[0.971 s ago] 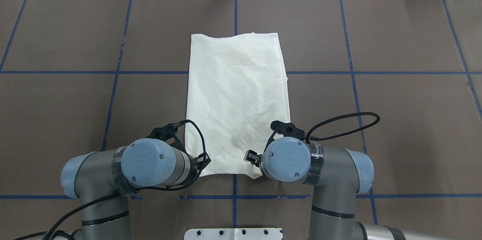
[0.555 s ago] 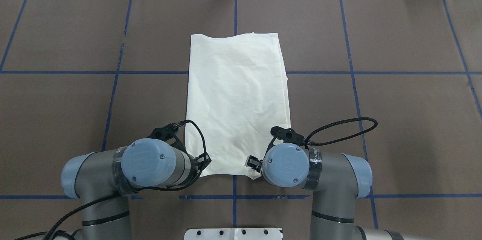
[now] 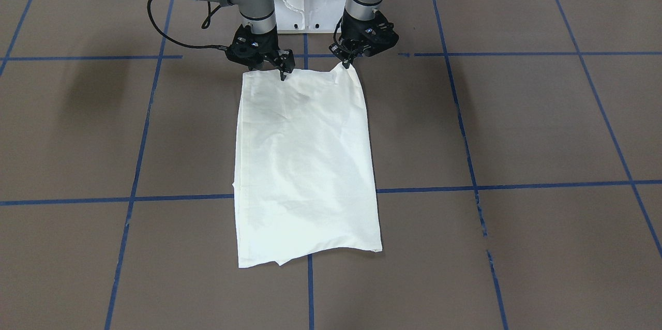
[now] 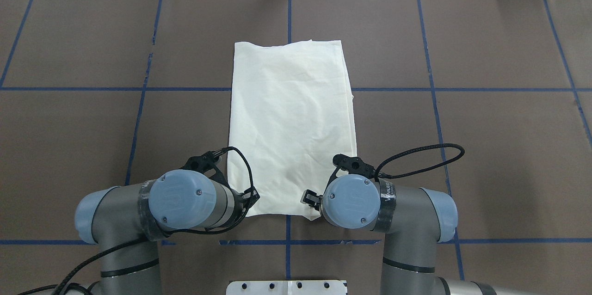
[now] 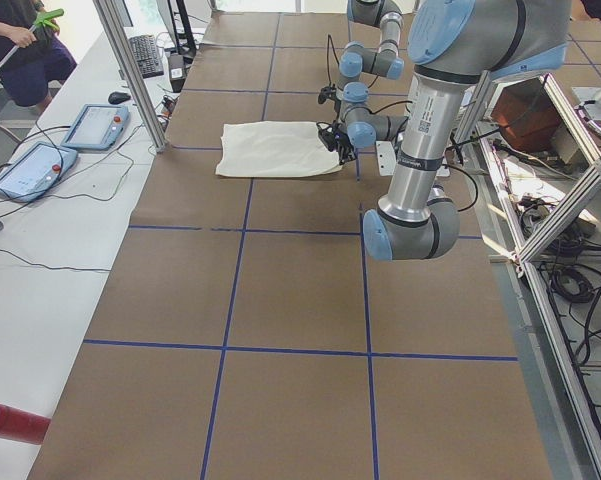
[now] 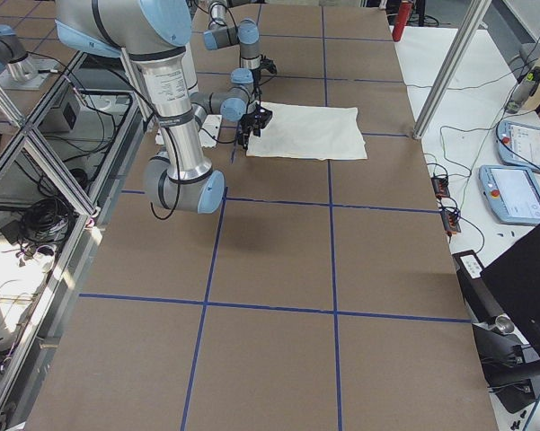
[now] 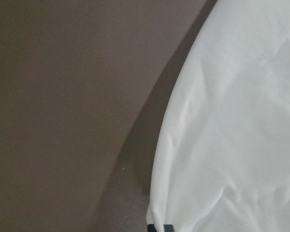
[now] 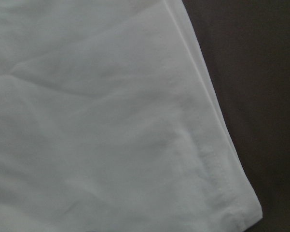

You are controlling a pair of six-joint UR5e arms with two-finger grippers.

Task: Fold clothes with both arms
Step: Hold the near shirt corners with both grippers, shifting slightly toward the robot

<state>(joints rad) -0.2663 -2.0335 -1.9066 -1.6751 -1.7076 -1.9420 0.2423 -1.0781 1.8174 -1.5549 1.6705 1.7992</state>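
Over on the robot's side of the table (image 3: 517,138), your cream T-shirt (image 3: 305,164) lies folded into a long rectangle, plain side up. Your left gripper (image 3: 345,63) is pinched on one robot-side corner, which peaks up a bit. Your right gripper (image 3: 283,72) has its tips on the other corner, and they're wide apart.

**Overhead view:** from behind the robot (image 4: 286,287), looking forward and down. **Front view:** across the counter (image 3: 517,128), facing the robot. **Side views:** from each counter end, far off. **Wrist views:** close above the T-shirt (image 4: 291,124), which every view shares.
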